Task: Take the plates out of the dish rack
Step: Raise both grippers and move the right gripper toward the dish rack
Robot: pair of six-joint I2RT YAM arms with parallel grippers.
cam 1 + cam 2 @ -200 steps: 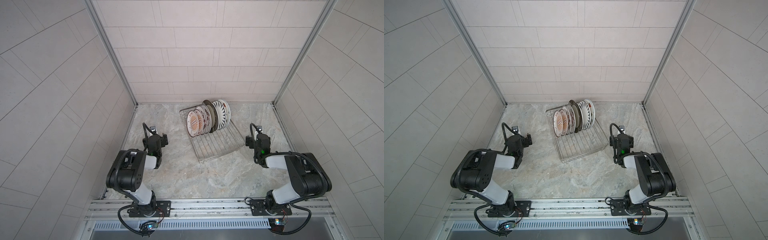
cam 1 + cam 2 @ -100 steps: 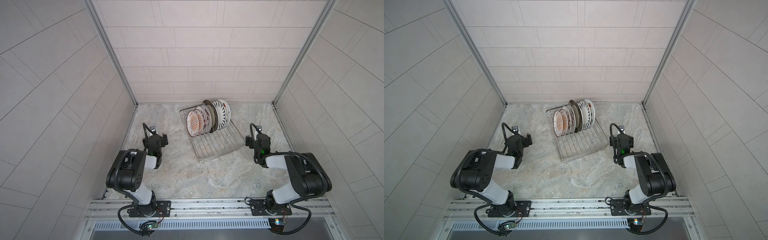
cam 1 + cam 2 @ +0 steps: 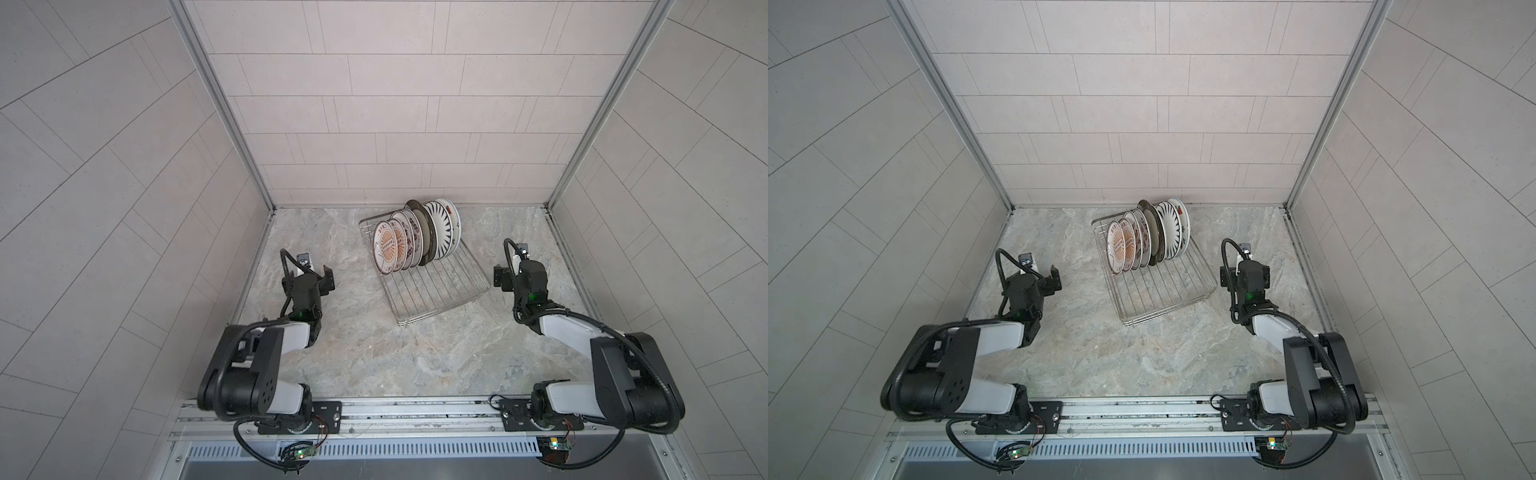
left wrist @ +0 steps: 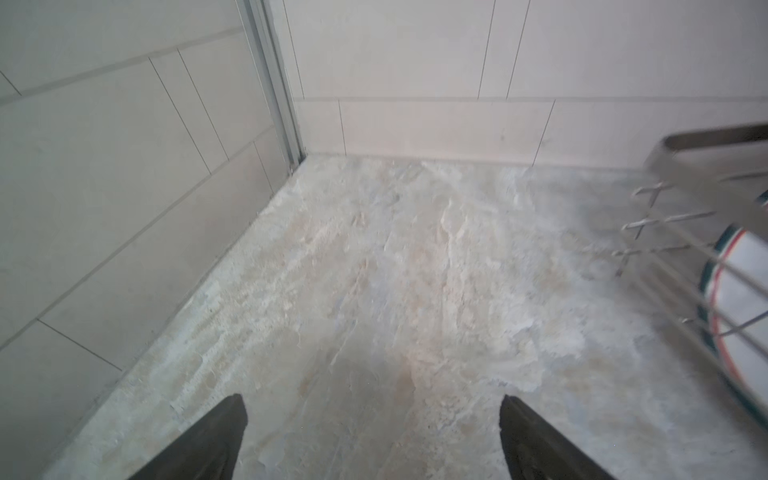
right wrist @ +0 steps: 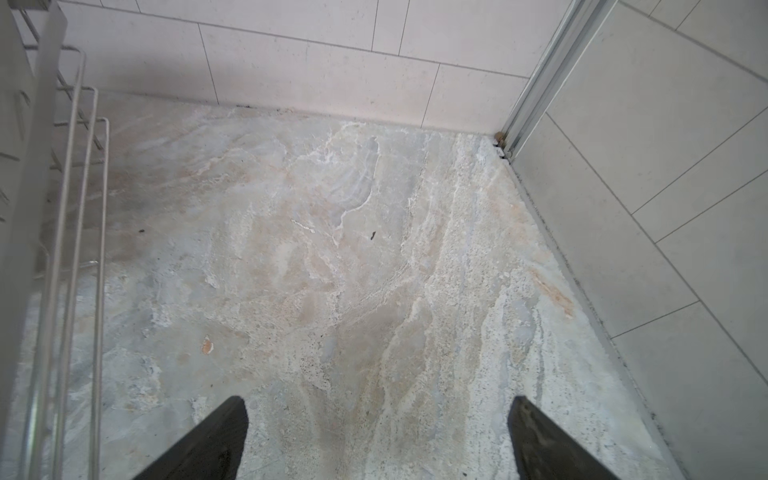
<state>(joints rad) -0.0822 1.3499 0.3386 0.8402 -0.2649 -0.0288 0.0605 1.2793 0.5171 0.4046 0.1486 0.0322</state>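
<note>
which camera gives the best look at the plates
A top view: the whole row of plates stands on edge in the rack, faces and patterns visible; both top views show this alike. The left wrist view catches only a blurred slice of one plate behind wires. The right wrist view shows rack wires, no plate.

A grey marbled table (image 3: 374, 357) stands walled by pale tiles (image 3: 395, 104); a metal rail (image 3: 415, 410) lines its near edge.
</note>
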